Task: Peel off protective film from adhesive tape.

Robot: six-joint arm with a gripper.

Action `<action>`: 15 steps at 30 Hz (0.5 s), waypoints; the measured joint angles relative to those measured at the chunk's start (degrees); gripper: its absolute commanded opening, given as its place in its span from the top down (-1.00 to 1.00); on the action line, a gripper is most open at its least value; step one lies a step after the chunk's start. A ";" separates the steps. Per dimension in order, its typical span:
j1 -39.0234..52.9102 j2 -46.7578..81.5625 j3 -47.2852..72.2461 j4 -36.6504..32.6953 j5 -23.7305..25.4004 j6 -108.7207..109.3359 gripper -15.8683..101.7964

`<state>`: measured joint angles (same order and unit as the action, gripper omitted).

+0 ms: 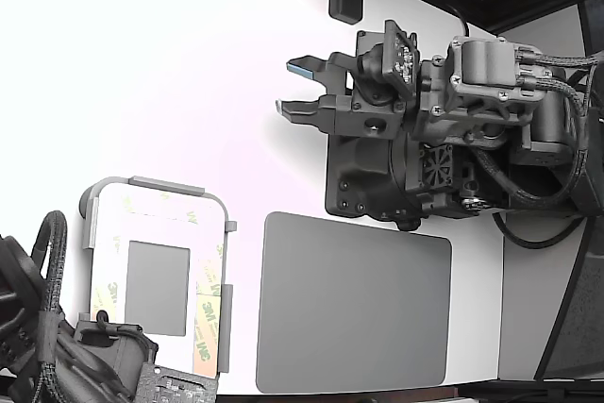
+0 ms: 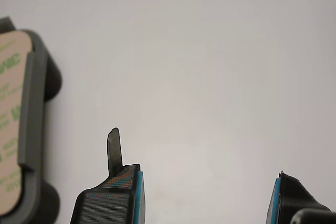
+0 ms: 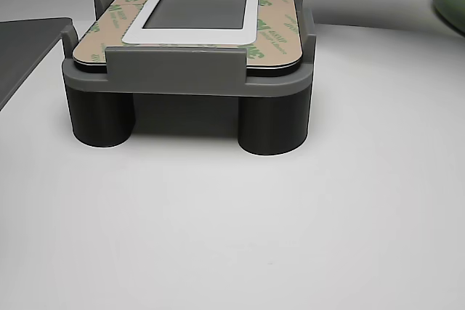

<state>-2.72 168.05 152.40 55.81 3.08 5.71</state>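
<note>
Hanging over bare white bench (image 1: 189, 63), the gripper (image 1: 300, 87) has its jaws spread wide and nothing between them, though a thin dark sliver pokes up from one fingertip (image 2: 125, 179) and I cannot tell what it is. Well away from the gripper sits the white plate (image 3: 190, 35) in its grey holder (image 3: 174, 70), with the adhesive tape (image 3: 280, 30) around the grey square (image 1: 157, 287). The protective film (image 1: 208, 313) appears to cover every strip, so peeling looks barely begun.
</note>
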 measured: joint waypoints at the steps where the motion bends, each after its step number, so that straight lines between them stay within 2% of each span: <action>1: 0.00 0.00 0.00 0.00 -0.09 0.00 0.92; 3: 0.00 0.00 1.41 1.32 -1.67 -1.58 0.92; 6: 0.00 0.00 2.20 4.39 -7.47 -7.56 0.92; 9: 0.00 0.00 2.20 4.57 -11.95 -17.75 0.92; 15: 0.00 0.00 2.20 1.76 -12.92 -51.06 0.92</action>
<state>-2.72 168.05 154.60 57.57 -9.84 -45.35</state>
